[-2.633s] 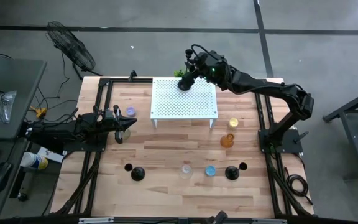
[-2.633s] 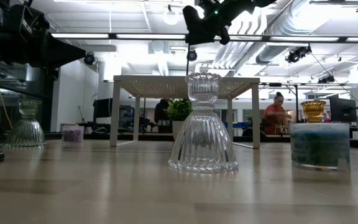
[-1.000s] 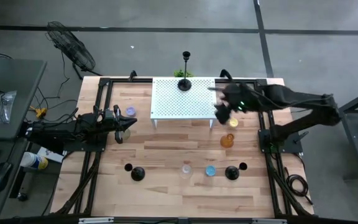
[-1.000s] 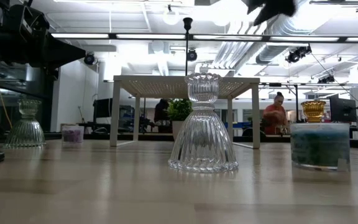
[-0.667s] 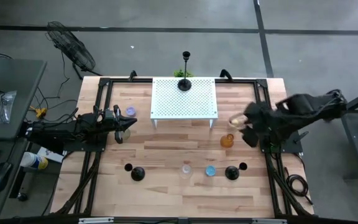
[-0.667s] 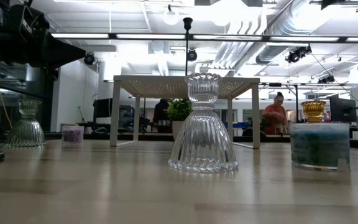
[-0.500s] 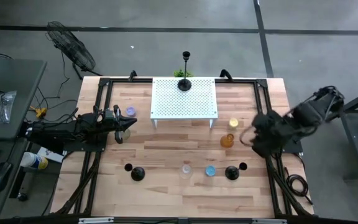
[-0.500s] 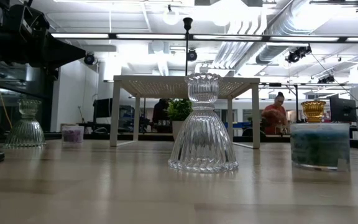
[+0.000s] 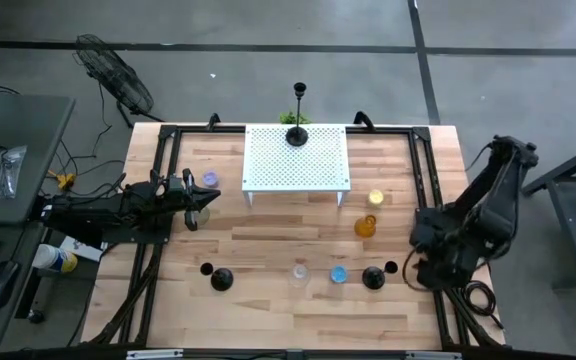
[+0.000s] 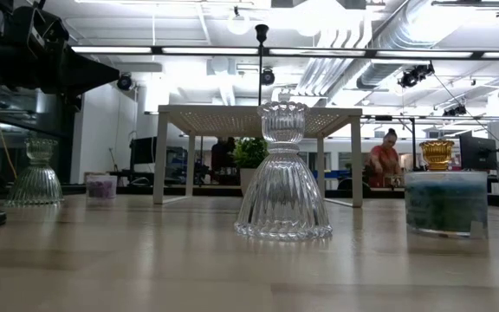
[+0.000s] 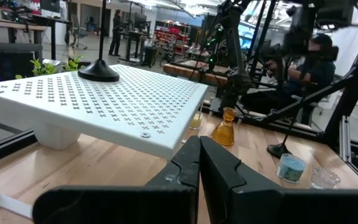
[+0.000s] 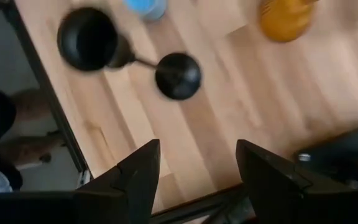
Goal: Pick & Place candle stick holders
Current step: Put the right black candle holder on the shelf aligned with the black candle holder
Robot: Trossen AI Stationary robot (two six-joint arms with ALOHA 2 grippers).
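Right gripper point(image 9: 415, 272) now off the shelf point(image 9: 297, 160), beside near-right candlestick point(image 9: 373, 278)

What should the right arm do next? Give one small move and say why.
Probably lower the open right gripper toward the black candlestick standing near the table's front right. One candlestick already stands on the white perforated stand, and the right gripper hovers empty beside this one, which shows just ahead of its fingers in the right wrist view. The left gripper waits shut at the left side.
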